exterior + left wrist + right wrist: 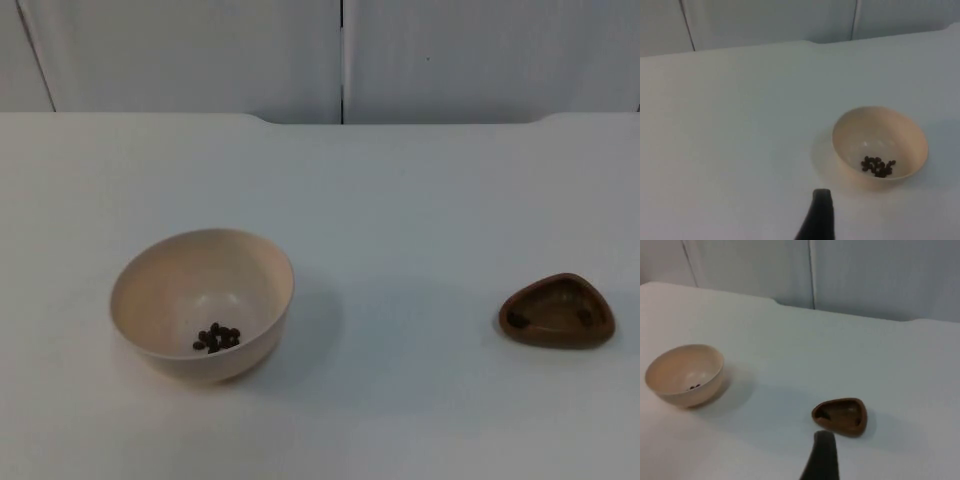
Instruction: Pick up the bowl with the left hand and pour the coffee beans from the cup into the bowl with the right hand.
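A cream bowl (190, 280) stands upright on the white table at the left, with several dark coffee beans (217, 337) lying in its bottom. A small brown, rounded-triangular cup (557, 311) rests on the table at the right, well apart from the bowl. In the left wrist view the left gripper (820, 212) hangs above the table, short of the bowl (875, 130) and its beans (878, 166). In the right wrist view the right gripper (822, 455) hovers just short of the cup (841, 416), with the bowl (682, 370) farther off. Neither gripper holds anything.
The white table top (420, 200) ends at the grey partition wall (340, 60) at the back. A wide stretch of bare table lies between the bowl and the cup.
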Action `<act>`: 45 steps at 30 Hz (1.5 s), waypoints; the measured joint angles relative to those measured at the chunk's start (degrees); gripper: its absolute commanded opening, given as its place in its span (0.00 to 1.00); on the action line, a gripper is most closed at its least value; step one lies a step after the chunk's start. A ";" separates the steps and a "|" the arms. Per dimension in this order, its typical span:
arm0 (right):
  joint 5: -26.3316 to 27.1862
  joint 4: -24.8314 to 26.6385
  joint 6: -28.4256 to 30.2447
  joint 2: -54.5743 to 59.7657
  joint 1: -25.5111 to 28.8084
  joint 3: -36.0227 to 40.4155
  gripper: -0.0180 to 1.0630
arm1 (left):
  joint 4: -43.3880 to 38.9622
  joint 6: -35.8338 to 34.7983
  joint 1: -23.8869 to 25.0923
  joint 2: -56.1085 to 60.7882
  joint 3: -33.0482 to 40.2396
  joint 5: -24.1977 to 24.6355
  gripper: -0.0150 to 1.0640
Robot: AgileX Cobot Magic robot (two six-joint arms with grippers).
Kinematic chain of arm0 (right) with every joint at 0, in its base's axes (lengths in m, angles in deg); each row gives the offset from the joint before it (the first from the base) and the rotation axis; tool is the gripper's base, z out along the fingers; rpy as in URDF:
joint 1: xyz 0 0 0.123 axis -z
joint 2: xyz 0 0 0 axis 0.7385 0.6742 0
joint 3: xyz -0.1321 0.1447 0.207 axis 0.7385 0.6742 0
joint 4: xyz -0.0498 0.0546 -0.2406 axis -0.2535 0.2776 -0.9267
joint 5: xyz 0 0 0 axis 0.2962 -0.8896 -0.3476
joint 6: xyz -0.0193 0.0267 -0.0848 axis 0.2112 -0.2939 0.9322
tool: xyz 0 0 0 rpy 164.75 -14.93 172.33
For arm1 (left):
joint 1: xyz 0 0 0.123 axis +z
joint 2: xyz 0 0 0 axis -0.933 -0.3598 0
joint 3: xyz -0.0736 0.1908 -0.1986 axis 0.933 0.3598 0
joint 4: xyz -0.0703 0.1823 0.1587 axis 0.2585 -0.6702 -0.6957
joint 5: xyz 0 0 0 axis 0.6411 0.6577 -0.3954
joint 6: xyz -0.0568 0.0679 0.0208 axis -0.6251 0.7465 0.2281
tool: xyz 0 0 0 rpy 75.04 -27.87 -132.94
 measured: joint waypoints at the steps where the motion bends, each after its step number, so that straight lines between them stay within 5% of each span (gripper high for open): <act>1: -0.18 0.63 0.77 0.00 0.00 0.14 0.62 | 0.65 0.66 0.00 1.23 0.31 0.00 0.68; 7: -0.95 4.75 5.66 0.00 0.00 3.25 0.62 | 2.24 3.00 0.00 2.66 2.54 0.00 0.68; 25: -2.88 4.76 7.57 0.00 0.00 4.60 0.62 | 3.68 4.57 0.00 2.66 4.68 1.73 0.68; 45: -3.00 -1.36 1.11 0.00 0.00 4.60 0.62 | 3.48 3.45 0.00 2.66 4.68 1.73 0.68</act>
